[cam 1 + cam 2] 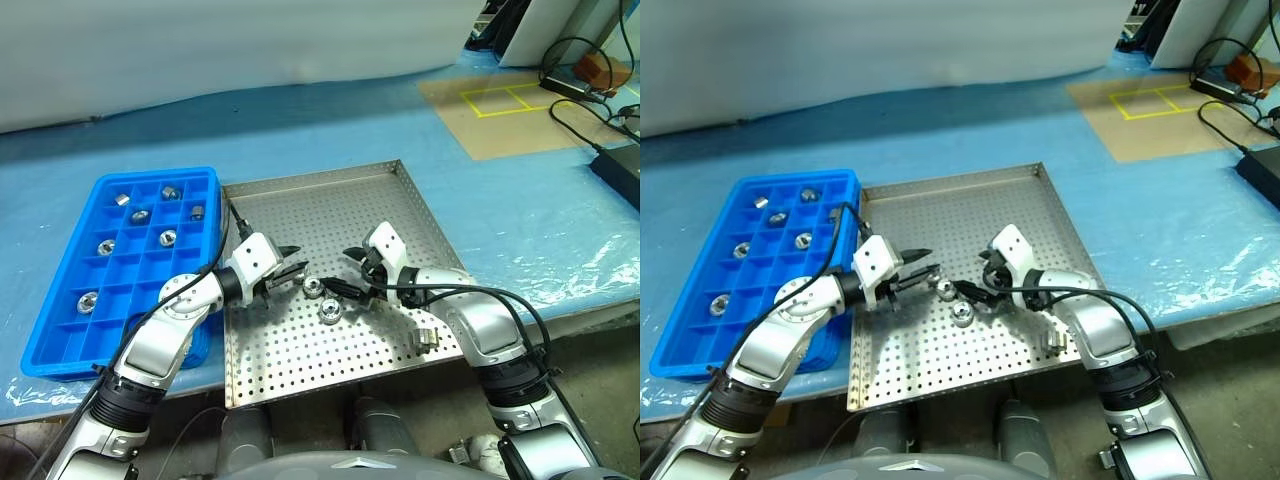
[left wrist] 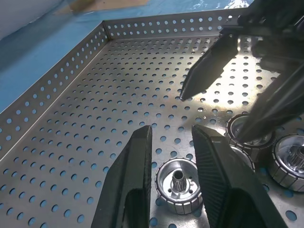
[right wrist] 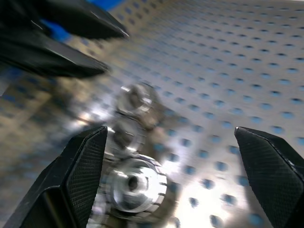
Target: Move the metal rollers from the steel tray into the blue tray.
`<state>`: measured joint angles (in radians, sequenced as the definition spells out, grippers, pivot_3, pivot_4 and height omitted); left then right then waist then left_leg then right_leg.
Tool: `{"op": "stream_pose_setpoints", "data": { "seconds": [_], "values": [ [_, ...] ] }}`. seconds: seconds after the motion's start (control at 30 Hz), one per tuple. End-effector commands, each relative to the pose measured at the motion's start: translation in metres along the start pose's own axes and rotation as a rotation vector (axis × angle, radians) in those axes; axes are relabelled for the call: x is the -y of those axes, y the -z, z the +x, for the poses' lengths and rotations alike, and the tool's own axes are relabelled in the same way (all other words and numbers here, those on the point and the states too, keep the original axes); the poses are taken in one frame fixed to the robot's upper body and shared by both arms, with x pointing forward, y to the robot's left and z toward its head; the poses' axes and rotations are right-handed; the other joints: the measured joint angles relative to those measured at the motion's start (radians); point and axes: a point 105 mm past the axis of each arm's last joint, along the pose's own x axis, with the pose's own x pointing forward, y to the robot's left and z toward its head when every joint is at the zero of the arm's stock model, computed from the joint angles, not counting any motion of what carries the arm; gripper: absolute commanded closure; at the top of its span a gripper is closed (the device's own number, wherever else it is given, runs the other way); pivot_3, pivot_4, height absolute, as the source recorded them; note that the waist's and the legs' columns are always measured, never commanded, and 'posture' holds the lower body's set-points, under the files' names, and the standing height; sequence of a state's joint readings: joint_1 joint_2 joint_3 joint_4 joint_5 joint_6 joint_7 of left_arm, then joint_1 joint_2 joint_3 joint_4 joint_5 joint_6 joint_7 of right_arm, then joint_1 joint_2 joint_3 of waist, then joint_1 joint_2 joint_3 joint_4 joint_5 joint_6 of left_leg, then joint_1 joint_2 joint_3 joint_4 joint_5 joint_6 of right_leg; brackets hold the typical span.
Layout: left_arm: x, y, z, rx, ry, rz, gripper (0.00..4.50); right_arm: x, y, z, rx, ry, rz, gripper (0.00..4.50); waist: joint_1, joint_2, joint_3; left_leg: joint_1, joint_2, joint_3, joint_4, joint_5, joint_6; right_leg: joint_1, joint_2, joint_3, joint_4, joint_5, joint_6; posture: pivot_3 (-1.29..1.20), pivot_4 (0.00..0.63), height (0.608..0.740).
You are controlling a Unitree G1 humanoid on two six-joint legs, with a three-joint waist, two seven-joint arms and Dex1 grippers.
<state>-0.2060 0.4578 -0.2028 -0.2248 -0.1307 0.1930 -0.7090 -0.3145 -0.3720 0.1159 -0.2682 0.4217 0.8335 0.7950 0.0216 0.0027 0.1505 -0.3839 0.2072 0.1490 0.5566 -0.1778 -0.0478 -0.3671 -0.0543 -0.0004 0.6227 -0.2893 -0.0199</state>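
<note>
The steel tray point(image 1: 330, 200) lies in front of me with the blue tray point(image 1: 60, 330) to its left. Three metal rollers point(image 1: 313, 287) point(image 1: 329, 310) sit near the tray's middle, and a fourth point(image 1: 428, 338) lies beside my right forearm. My left gripper point(image 1: 295, 260) hangs low over the steel tray. Its fingers point(image 2: 137, 166) press on both sides of another roller point(image 2: 178, 185) down at the perforated floor. My right gripper point(image 1: 350, 272) faces it from the right, open wide, with the loose rollers point(image 3: 135, 183) just ahead of its fingers. Several rollers point(image 1: 168, 237) rest in the blue tray's compartments.
A blue sheet covers the table, whose front edge runs just below both trays. Far right are black cables and a black box point(image 1: 620, 165). A brown board with yellow taped squares point(image 1: 500, 100) lies at the back right. The steel tray's far half is bare.
</note>
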Motion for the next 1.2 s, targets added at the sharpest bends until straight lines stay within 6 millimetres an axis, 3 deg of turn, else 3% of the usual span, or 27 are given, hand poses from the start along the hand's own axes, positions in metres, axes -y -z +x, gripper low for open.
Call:
{"op": "stream_pose_setpoints", "data": {
  "seconds": [0.03, 0.1, 0.3, 0.4, 0.5, 0.9, 1.2],
  "values": [
    [-0.007, -0.016, -0.003, 0.055, -0.018, 0.009, 3.12, -0.029, -0.024, -0.024, 0.048, -0.195, 0.057, 0.0, 0.002, 0.0, 0.0, 0.0, 0.0, 0.0, 0.0, 0.0, 0.0, 0.0, 0.0, 0.0, 0.0, 0.0, 0.0, -0.13, 0.15, 0.74],
    [-0.007, -0.02, -0.005, 0.072, -0.011, -0.016, 3.12, -0.037, -0.022, -0.034, 0.014, -0.249, 0.078, 0.0, 0.008, 0.0, 0.0, 0.0, 0.0, 0.0, 0.0, 0.0, 0.0, 0.001, 0.0, 0.0, 0.0, 0.0, 0.0, -0.13, 0.15, 0.74],
    [-0.013, -0.017, -0.008, 0.046, -0.016, 0.005, 3.12, -0.032, 0.023, -0.032, -0.194, -0.197, -0.121, 0.0, 0.017, 0.0, 0.0, 0.002, 0.001, 0.0, 0.0, 0.0, 0.0, 0.002, 0.0, 0.0, 0.0, 0.0, 0.0, -0.13, 0.15, 0.74],
    [-0.014, -0.018, -0.008, 0.048, -0.017, 0.005, 3.12, -0.028, 0.054, -0.037, -0.319, -0.201, -0.264, 0.0, 0.019, 0.0, 0.0, 0.002, 0.0, 0.0, 0.0, 0.0, 0.0, 0.002, 0.0, 0.0, 0.0, 0.0, 0.0, -0.12, 0.15, 0.74],
    [-0.012, -0.017, -0.009, 0.038, -0.019, 0.006, 3.12, -0.023, 0.07, -0.041, -0.365, -0.198, -0.317, 0.0, 0.02, 0.0, 0.0, 0.001, 0.0, 0.0, 0.0, 0.0, 0.0, 0.002, -0.001, 0.0, 0.0, 0.0, 0.0, -0.12, 0.15, 0.74],
    [-0.01, -0.018, -0.008, 0.031, -0.018, 0.007, 3.12, -0.011, 0.069, -0.019, -0.256, -0.074, -0.325, 0.0, 0.015, 0.0, 0.0, 0.002, 0.001, 0.0, 0.004, 0.0, 0.0, 0.002, 0.0, 0.0, 0.001, 0.0, 0.0, -0.12, 0.15, 0.74],
    [-0.004, -0.02, -0.006, 0.032, -0.01, -0.006, 3.12, -0.004, 0.071, -0.018, -0.226, 0.023, -0.286, 0.0, 0.002, 0.0, 0.0, 0.004, 0.001, 0.0, 0.004, 0.001, 0.0, 0.003, 0.0, 0.001, 0.001, 0.001, -0.002, -0.14, 0.15, 0.74]
  ]
}}
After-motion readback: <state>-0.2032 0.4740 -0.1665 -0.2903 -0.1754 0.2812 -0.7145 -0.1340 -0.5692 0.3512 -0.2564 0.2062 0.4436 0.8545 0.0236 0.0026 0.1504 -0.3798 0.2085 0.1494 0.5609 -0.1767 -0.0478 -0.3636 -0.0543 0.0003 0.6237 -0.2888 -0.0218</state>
